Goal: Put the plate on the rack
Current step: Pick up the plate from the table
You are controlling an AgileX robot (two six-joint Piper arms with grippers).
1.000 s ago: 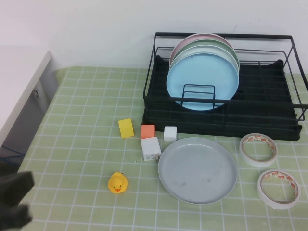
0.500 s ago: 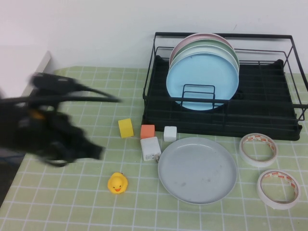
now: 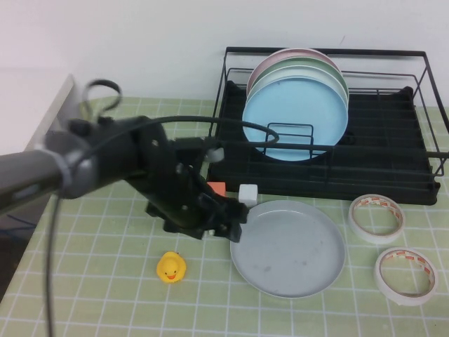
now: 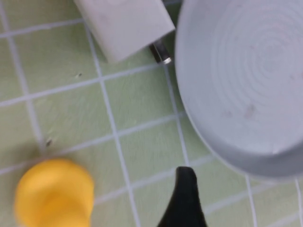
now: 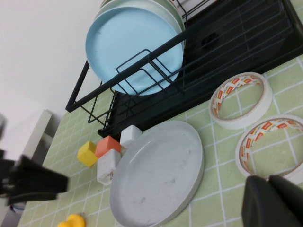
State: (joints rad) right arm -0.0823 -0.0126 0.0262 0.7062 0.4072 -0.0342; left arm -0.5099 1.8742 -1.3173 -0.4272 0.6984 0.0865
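Observation:
The pale grey plate [image 3: 287, 249] lies flat on the green checked table in front of the black wire rack [image 3: 393, 175]. My left gripper [image 3: 228, 223] hangs low at the plate's left edge; it looks open and empty. In the left wrist view one dark finger [image 4: 185, 201] shows beside the plate's rim [image 4: 246, 71], apart from it. My right gripper [image 5: 272, 201] is out of the high view; its fingers are shut together and empty. The plate [image 5: 158, 172] and the rack [image 5: 246, 42] also show in the right wrist view.
A light blue plate [image 3: 295, 116], with green and pink ones behind it, stands in the rack's left slots. Two tape rolls [image 3: 377, 217] [image 3: 405, 275] lie right of the plate. A yellow duck [image 3: 171, 267], white cube [image 3: 248, 194], orange block [image 3: 216, 187] and white charger [image 4: 123, 23] sit left of it.
My left arm has swung in from the left edge across the table, and its gripper now sits at the plate's left rim. The plate and the other things have not moved.

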